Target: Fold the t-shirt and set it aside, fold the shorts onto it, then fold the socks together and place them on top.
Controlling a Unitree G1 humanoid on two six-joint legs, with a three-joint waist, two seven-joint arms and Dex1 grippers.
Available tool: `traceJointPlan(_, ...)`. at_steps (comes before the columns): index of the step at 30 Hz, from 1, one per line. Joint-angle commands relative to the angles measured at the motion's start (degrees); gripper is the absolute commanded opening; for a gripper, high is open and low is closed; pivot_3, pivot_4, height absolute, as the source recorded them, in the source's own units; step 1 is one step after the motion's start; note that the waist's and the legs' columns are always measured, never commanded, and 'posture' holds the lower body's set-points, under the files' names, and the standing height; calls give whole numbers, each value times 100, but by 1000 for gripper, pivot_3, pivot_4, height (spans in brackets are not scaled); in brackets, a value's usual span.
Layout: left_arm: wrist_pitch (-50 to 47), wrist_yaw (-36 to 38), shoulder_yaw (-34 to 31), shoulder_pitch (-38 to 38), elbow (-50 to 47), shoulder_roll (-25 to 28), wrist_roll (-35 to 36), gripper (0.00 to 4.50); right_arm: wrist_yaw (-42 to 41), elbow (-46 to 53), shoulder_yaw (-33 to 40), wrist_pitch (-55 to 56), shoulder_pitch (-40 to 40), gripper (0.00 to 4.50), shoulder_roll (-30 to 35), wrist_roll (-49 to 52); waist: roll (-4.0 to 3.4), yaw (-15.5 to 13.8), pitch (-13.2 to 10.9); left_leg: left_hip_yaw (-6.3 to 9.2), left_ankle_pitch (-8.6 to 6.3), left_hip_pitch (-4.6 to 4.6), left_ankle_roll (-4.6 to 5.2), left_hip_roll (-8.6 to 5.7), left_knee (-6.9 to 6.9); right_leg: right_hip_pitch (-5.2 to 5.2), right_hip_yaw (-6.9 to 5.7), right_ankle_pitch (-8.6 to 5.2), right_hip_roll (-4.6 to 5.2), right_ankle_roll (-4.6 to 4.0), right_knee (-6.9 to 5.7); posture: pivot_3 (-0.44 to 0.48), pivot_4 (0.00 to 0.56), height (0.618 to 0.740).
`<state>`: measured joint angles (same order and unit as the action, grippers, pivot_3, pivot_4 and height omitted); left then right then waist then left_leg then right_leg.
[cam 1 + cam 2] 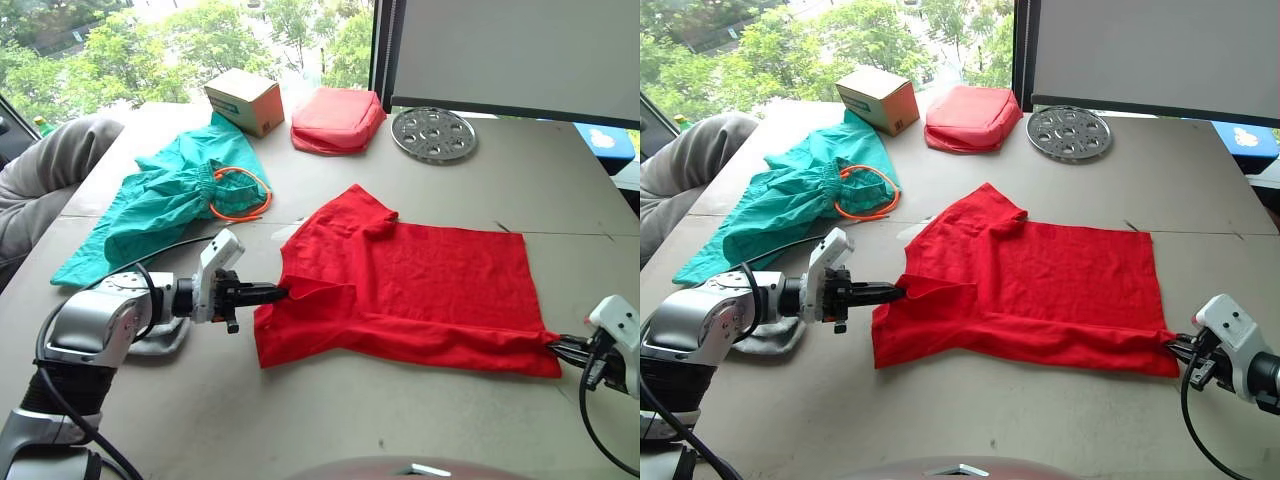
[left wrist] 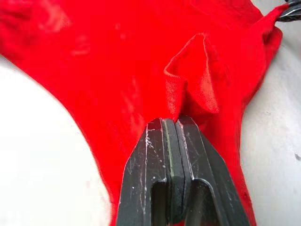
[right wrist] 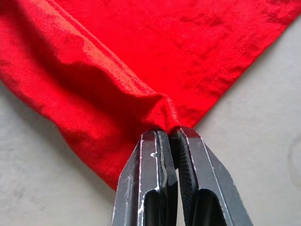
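Red cloth: the t-shirt [image 1: 420,285] lies spread across the middle of the tabletop [image 1: 350,420], with a narrow band along its lower edge already doubled over.
Left gripper: my left gripper [image 1: 272,293] is clenched on a small tuck of cloth at the shirt's left edge, near the folded sleeve; the wrist view shows the pads pressed together on it.
Right gripper: my right gripper [image 1: 1173,344] is pinched tight on the shirt's lower-right corner, at the hem end of that same band.
Shorts: the shorts [image 1: 165,195] sit crumpled at the upper left of the frame, orange cord looped on top, well apart from the shirt and untouched as far as I can see.
Socks: a pale grey knit piece under my left arm may be the socks [image 1: 160,340]; I cannot tell for sure.
Others: a red pouch [image 1: 338,120], a cardboard box [image 1: 244,100] and a metal disc [image 1: 433,133] line the top edge.
Progress: I judge I am early in the first step, with the shirt's fold barely begun; setting it aside, then shorts and socks, are all left.
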<state>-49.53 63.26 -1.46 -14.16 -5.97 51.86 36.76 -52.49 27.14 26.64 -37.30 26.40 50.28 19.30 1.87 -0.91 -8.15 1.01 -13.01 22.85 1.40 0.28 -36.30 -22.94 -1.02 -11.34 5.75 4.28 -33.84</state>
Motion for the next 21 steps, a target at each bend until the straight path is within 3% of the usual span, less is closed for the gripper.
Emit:
traceJointPlan(1, 124, 186, 159, -49, -94, 161, -189, 0, 54, 118, -107, 89, -31, 90, 63, -89, 1, 2, 0, 0, -1, 0, 2, 0, 0, 0, 0, 0, -1, 0, 0, 0, 150, 739)
traceJointPlan(10, 126, -14, 198, 10, -208, 88, -435, 0, 197, 326, -183, -195, -131, 90, -36, 114, 1, -2, -1, -4, -4, 0, 4, 0, -2, -1, 5, 0, -1, 0, 1, 0, 150, 739)
traceJointPlan(12, 48, -82, 152, 18, -181, 108, -457, 0, 275, 298, -160, -215, -185, 726, -48, 100, 0, -1, -1, -4, -4, 0, 5, 1, -2, -1, 6, 0, -1, 0, 1, 0, 150, 739)
traceJointPlan(14, -55, -173, 8, 28, -173, 136, -411, 688, 310, 343, -58, -235, -124, 1459, -41, 78, 0, 0, -1, -3, -4, 0, 5, 1, -2, -1, 5, 0, -1, 0, 0, 0, 150, 739)
traceJointPlan(17, -331, -335, -580, 146, -299, 218, -119, 2031, 365, 616, 405, -188, 292, 2994, -117, -26, 0, -11, -2, -1, -5, 1, 5, 1, -2, -2, 4, 0, -1, 0, 0, 0, 150, 739)
traceJointPlan(18, -524, -338, -890, 208, -385, 224, 128, 2387, 287, 779, 689, -215, 502, 3003, -203, 55, 2, -13, -1, 1, -5, 2, 5, 1, -1, -2, 2, 0, -1, 0, 1, 0, 150, 739)
traceJointPlan(21, -993, -263, -1674, 463, -667, 223, 808, 2387, 69, 1221, 1575, -580, 870, 3003, -550, 725, -1, -11, -2, 3, -11, 5, 7, 1, -1, -2, 2, -1, 0, 0, 2, 0, 150, 739)
